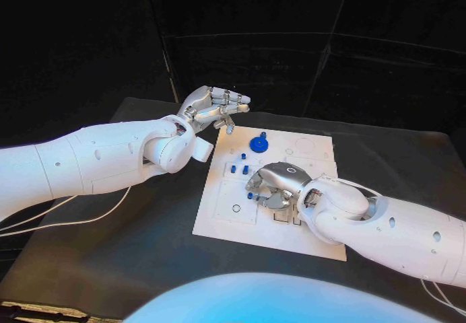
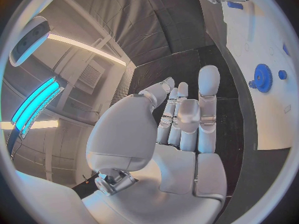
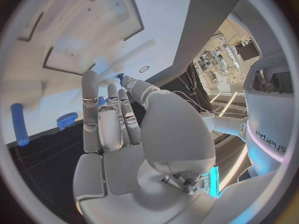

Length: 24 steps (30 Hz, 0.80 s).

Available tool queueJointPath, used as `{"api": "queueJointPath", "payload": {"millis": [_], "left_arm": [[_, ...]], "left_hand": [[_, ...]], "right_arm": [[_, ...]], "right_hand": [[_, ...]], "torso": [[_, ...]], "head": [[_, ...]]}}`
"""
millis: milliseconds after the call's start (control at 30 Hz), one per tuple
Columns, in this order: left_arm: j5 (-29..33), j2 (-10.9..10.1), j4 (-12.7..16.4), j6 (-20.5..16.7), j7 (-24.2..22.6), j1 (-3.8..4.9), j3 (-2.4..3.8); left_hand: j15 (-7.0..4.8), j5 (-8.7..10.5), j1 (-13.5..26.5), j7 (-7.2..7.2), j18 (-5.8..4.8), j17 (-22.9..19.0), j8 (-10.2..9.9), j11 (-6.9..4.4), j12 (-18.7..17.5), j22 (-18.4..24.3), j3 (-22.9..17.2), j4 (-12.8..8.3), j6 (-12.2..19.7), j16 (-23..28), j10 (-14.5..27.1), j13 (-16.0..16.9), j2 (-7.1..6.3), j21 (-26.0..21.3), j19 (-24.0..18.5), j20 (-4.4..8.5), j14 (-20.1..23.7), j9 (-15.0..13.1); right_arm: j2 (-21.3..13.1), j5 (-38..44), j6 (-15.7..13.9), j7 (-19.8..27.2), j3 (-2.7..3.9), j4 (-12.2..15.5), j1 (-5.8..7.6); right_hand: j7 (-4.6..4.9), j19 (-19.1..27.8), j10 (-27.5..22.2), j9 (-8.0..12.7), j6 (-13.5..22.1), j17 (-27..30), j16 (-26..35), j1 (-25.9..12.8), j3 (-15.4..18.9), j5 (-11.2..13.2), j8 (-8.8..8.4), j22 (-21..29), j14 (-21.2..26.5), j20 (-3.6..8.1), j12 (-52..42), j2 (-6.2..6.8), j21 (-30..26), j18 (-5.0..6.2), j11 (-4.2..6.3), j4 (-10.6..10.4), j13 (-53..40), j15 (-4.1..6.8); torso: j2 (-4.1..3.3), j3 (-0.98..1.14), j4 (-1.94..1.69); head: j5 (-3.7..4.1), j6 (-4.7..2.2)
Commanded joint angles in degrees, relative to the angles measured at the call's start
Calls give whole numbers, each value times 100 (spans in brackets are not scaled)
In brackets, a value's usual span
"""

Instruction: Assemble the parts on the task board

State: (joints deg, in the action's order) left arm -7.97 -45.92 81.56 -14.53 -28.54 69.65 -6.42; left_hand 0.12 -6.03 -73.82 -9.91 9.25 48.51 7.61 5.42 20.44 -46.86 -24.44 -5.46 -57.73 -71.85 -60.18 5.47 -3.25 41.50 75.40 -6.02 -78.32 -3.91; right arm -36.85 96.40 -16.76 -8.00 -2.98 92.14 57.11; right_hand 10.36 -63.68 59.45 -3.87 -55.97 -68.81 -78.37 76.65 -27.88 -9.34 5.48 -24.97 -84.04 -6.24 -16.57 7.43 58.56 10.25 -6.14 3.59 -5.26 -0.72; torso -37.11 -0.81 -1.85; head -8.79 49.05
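Blue parts on white task board point(image 1: 228, 222); right hand point(image 1: 277, 185) nearer to them.
Small blue pegs point(image 1: 243, 168) just beyond and beside right fingertips, long axes upright; blue gear point(image 1: 258, 144) farther out, between both hands. Right fingers curled down over board; grasp on any part cannot be told. Left hand point(image 1: 209, 106) raised off far-left corner, fingers curled, holding nothing visible.

1. The black worktop point(image 1: 116, 249) carries a white task board point(image 1: 306, 171) near its middle.
2. Thin white cables point(image 1: 68, 219) lie on the worktop at about nine o'clock from the board, by its edge.
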Motion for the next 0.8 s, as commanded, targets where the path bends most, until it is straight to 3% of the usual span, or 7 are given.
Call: {"api": "queueJointPath", "payload": {"millis": [33, 167, 333, 467, 567, 667, 800], "left_arm": [[15, -19, 7, 69, -10, 10, 3], [16, -39, 1, 74, 3, 10, 3], [16, -37, -4, 85, 9, 9, 2], [16, -33, -1, 95, 8, 9, 2], [16, -31, -3, 105, 6, 9, 2], [16, -29, -11, 111, 11, 9, 2], [16, -18, -23, 115, 14, 8, 1]], "left_hand": [[39, -7, 10, 1, 27, -5, 1, 13, 20, 10, 2, 2, 26, -9, 43, 8, -1, -20, 12, 2, 11, -1], [39, -7, 10, 1, 27, -5, 1, 13, 20, 10, 2, 2, 26, -9, 43, 8, -1, -20, 12, 2, 11, -1], [39, -7, 10, 1, 27, -5, 1, 13, 20, 10, 2, 2, 26, -9, 43, 8, -1, -20, 12, 2, 11, -1], [40, -7, 10, 1, 27, -7, 2, 13, 22, 12, 2, 2, 27, -9, 47, 8, 1, -23, 10, 1, 13, -1], [41, -8, 9, 1, 28, -9, 3, 14, 25, 13, 1, 2, 29, -8, 50, 8, 3, -25, 9, 0, 14, -1], [41, -8, 9, 1, 26, -6, 3, 14, 25, 5, 1, 2, 30, -10, 51, 8, 2, -16, 11, 0, 13, -1], [41, -8, 9, 1, 26, -6, 3, 14, 25, 5, 1, 2, 30, -10, 51, 8, 2, -16, 11, 0, 13, -1]], "right_arm": [[-186, -198, -287, 3, 3, 127, 9], [-525, -359, -554, 8, 12, 393, 44], [-830, -677, -637, -42, 51, 550, 244], [-1028, -870, -303, -317, 164, 470, 442], [-1139, -915, -83, -445, 201, 432, 523], [-1279, -886, 181, -576, 227, 427, 582], [-1390, -726, 431, -686, 240, 433, 614]], "right_hand": [[6, 3, -27, -11, 1, 25, 30, -25, 14, -36, -8, 7, -183, -33, -7, -23, -21, 35, -1, -18, 9, -20], [20, 4, -35, -6, 20, 66, 53, -29, 58, -17, -19, 11, -174, -39, -20, 50, -24, 36, -10, 4, 19, -27], [-4, 10, -51, 2, 74, 82, 63, -13, 79, 16, -47, 17, -167, -41, -26, 84, -32, 38, -4, 24, 31, -26], [-61, 37, -329, 14, 257, 205, 137, -105, 214, 115, -133, 44, -137, -47, 61, 164, -71, 40, -2, -20, 95, -26], [-46, 57, -517, 6, 332, 300, 193, -101, 344, 145, -148, 68, -112, -58, 71, 185, -110, 36, -19, -26, 121, -41], [-94, 70, -715, 1, 418, 369, 233, -88, 539, 147, -153, 96, -91, -63, 51, 204, -151, 38, -14, -38, 133, -40], [-177, 75, -871, -16, 382, 424, 259, -49, 873, 110, -101, 138, -79, -69, -65, 189, -209, 37, -17, -87, 124, -45]], "torso": [[9, 4, 10], [14, 2, 23], [13, 4, 33], [14, 3, 36], [14, 1, 29], [2, 7, 15], [1, -7, 21]], "head": [[-7, -6], [12, -30], [103, -83], [201, -117], [238, -142], [305, -157], [384, -178]]}}
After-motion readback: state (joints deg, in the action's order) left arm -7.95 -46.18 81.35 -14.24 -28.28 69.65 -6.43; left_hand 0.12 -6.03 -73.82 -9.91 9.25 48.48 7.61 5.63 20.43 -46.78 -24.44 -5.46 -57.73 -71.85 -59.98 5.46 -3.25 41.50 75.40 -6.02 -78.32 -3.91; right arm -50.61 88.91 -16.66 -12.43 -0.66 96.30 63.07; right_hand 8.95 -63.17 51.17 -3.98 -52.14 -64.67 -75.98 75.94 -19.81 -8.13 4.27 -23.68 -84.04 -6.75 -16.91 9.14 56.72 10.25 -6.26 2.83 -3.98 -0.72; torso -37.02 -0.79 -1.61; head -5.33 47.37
